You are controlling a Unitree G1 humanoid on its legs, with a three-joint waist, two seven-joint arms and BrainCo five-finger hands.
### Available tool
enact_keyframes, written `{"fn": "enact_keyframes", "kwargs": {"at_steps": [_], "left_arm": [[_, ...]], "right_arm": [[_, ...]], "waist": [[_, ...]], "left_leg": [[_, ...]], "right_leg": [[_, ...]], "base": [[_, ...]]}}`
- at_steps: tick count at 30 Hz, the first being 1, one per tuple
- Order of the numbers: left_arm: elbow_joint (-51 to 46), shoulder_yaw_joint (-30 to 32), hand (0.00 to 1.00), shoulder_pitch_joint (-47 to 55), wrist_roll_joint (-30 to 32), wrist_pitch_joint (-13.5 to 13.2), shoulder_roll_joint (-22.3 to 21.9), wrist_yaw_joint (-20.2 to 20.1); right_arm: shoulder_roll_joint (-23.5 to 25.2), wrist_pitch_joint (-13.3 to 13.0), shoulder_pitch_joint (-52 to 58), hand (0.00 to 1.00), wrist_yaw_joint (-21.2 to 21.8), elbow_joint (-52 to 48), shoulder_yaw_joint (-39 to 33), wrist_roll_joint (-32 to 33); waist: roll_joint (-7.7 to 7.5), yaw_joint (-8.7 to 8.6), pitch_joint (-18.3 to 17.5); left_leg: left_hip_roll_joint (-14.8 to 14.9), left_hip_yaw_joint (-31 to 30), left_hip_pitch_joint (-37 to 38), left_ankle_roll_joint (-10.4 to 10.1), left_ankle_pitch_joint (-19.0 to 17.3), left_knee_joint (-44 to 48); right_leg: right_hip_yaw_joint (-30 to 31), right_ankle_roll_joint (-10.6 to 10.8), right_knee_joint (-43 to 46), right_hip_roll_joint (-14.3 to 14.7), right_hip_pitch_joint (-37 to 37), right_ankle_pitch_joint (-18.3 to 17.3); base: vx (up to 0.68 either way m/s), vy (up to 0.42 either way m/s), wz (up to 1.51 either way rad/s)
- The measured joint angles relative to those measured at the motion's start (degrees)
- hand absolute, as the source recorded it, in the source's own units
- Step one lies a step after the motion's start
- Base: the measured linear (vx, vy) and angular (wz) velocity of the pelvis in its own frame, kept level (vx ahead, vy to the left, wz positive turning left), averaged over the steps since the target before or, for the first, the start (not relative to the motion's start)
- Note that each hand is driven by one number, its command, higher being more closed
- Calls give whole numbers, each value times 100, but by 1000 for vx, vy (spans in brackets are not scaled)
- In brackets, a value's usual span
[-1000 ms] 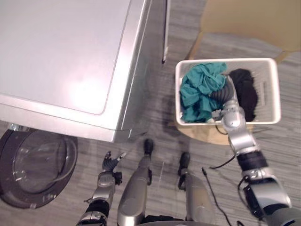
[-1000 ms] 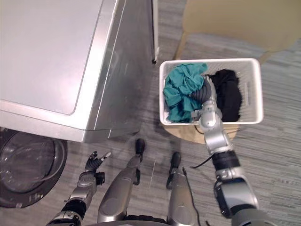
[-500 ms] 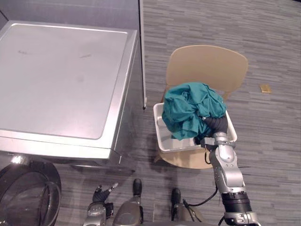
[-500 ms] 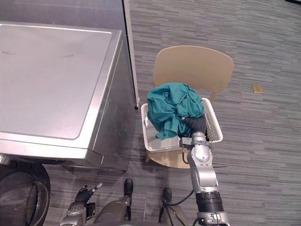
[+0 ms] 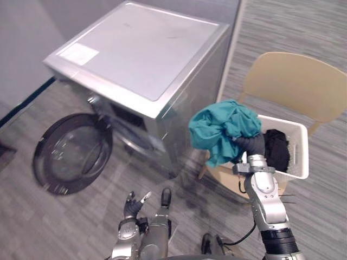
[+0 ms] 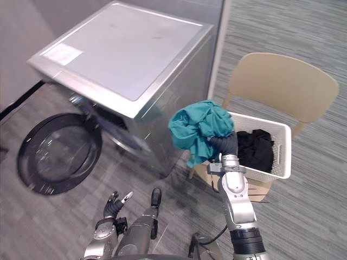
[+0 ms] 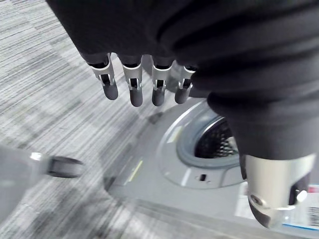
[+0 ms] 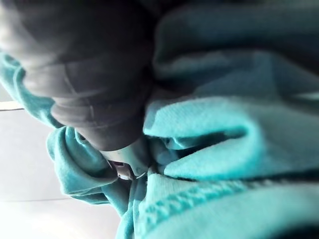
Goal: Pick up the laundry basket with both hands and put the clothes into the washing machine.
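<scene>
Laundry basket (image 5: 301,158): where does it stand?

On the seat of a tan chair (image 5: 295,81). It is a white slotted tub, near the side of the washing machine.

What is in it?

A black garment (image 5: 276,149) lies heaped inside. A teal garment (image 5: 221,129) is out of it, bunched in the air above the end of the basket that faces the machine. One fold hangs down past the rim.

What holds that one up?

The right hand (image 5: 251,145). Its dark ribbed cover runs straight into the bundle and the cloth wraps the rest. In the right wrist view teal folds press close against that cover. The hand is clenched in there.

And the machine?

A silver front-loading washing machine (image 5: 146,49), to the left of the chair. Its round dark door (image 5: 73,154) is swung wide open. The left wrist view looks toward the drum opening (image 7: 214,142).

The other hand?

The left hand (image 5: 132,205) hangs low, near the grey striped floor (image 5: 49,216) and well apart from the basket and both garments. Its fingers (image 7: 132,87) are straight and loose, holding nothing.
</scene>
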Motion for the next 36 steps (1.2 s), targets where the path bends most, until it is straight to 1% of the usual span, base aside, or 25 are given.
{"fn": "enact_keyframes", "kwargs": {"at_steps": [1, 2, 3, 5, 6, 7, 9, 10, 13, 15, 16, 17, 18, 19, 22, 23, 27, 32, 36], "left_arm": [[-140, -58, 0, -65, 5, -82, 52, -10], [-352, -127, 0, -223, 49, -214, 137, -53], [-512, -236, 0, -360, 151, -319, 236, -97], [-640, -492, 0, -612, 250, -391, 347, -115], [-724, -709, 0, -756, 314, -439, 448, -123], [-760, -825, 0, -820, 375, -474, 504, -143], [-995, -1142, 0, -939, 507, -580, 734, -256], [-1020, -1197, 0, -957, 529, -608, 790, -278], [-1020, -1521, 0, -1144, 689, -622, 1018, -360], [-1007, -1747, 0, -1247, 781, -624, 1089, -365], [-920, -1926, 0, -1368, 947, -624, 1110, -352], [-893, -1987, 0, -1414, 1015, -624, 1110, -346], [-865, -2032, 100, -1445, 1093, -624, 1109, -334], [-859, -2057, 100, -1447, 1145, -623, 1108, -324], [-815, -2078, 100, -1453, 1455, -610, 1106, -92], [-731, -2095, 100, -1454, 1579, -608, 1101, 38], [-641, -2255, 100, -1453, 1627, -592, 1105, 231], [-575, -2263, 100, -1451, 1616, -594, 1090, 282], [-540, -2225, 100, -1347, 1562, -627, 987, 276]], "right_arm": [[-26, 0, -33, 100, 29, 0, -1, 0], [-49, -1, -131, 100, 97, 23, -4, 6], [-52, -3, -280, 100, 124, 101, 4, 8], [-76, -16, -528, 100, 226, 290, -3, 15], [-69, -19, -659, 100, 298, 435, 9, 23], [-65, -19, -682, 100, 344, 474, 13, 36], [38, -21, -708, 100, 502, 511, 236, 215], [62, -25, -724, 100, 547, 553, 326, 289], [106, -17, -890, 100, 819, 961, 1112, 610], [201, -3, -926, 100, 979, 1096, 1497, 780], [275, 7, -1010, 100, 1106, 1229, 1872, 1014], [318, 7, -1041, 100, 1128, 1241, 1984, 1075], [328, 5, -1100, 100, 1180, 1301, 2127, 1199], [341, 3, -1133, 100, 1209, 1365, 2185, 1292], [375, -16, -1140, 100, 1226, 1606, 2384, 1863], [374, -16, -1134, 0, 1224, 1702, 2496, 2127], [347, -31, -1040, 0, 1224, 1844, 2521, 2718], [302, -84, -1027, 0, 1224, 1844, 2543, 2757], [296, -89, -979, 0, 1224, 1842, 2532, 2628]], "waist": [[26, -13, -17], [48, -61, -29], [102, -131, -68], [223, -147, -153], [223, -156, -194], [213, -153, -208], [143, -127, -286], [125, -128, -296], [43, -117, -368], [-9, -104, -423], [-37, -102, -478], [-43, -99, -484], [-53, -109, -495], [-56, -116, -509], [-57, -115, -540], [-61, -116, -542], [-99, -118, -583], [-178, -130, -647], [-193, -125, -661]], "left_leg": [[47, 30, 171, -31, -140, 31], [118, 53, 559, -52, -209, -156], [189, 57, 1054, -152, -130, -820], [282, -14, 1496, -250, -63, -1823], [302, -46, 1638, -261, -57, -2065], [292, -72, 1660, -273, -66, -2110], [213, -182, 1655, -280, -72, -2189], [170, -187, 1657, -277, -70, -2188], [27, -177, 1667, -244, -47, -2149], [-13, -180, 1667, -223, -30, -2129], [-28, -183, 1667, -215, -25, -2098], [-30, -183, 1667, -215, -25, -2080], [-29, -183, 1667, -215, -25, -2060], [-25, -184, 1667, -215, -25, -2056], [13, -186, 1654, -236, -10, -2058], [42, -187, 1639, -258, 3, -2068], [74, -267, 1624, -321, 67, -2110], [154, -336, 1667, -374, 152, -2181], [171, -349, 1759, -375, 152, -2199]], "right_leg": [[-119, -2, -124, 1, -2, 96], [-296, 29, -291, 8, 3, 230], [-445, 75, -425, 76, 28, 332], [-691, 139, -505, 190, 59, 440], [-817, 188, -501, 194, 91, 486], [-850, 215, -500, 183, 109, 504], [-886, 327, -500, 109, 106, 624], [-878, 358, -499, 65, 107, 651], [-722, 458, -477, -63, 112, 752], [-645, 466, -464, -88, 111, 779], [-630, 464, -439, -106, 112, 788], [-624, 464, -422, -110, 111, 789], [-614, 462, -409, -109, 111, 790], [-609, 457, -408, -103, 110, 793], [-580, 412, -415, -48, 111, 821], [-578, 400, -424, -19, 112, 829], [-577, 396, -428, 33, 114, 827], [-555, 385, -427, 105, 146, 821], [-559, 348, -413, 119, 242, 791]], "base": [[-246, -5, 99], [-176, 33, 97], [-159, 45, 90], [-152, 110, 64], [-147, 150, 50], [-135, 158, 37], [-143, 152, 23], [-132, 131, 9], [-133, 125, 3], [-90, 61, 4], [-62, 24, -1], [-69, 11, -2], [-32, -4, -3], [-41, -20, -4], [-48, -39, -6], [-46, -39, -3], [-16, -42, 6], [8, -64, 7], [-16, -30, 2]]}}
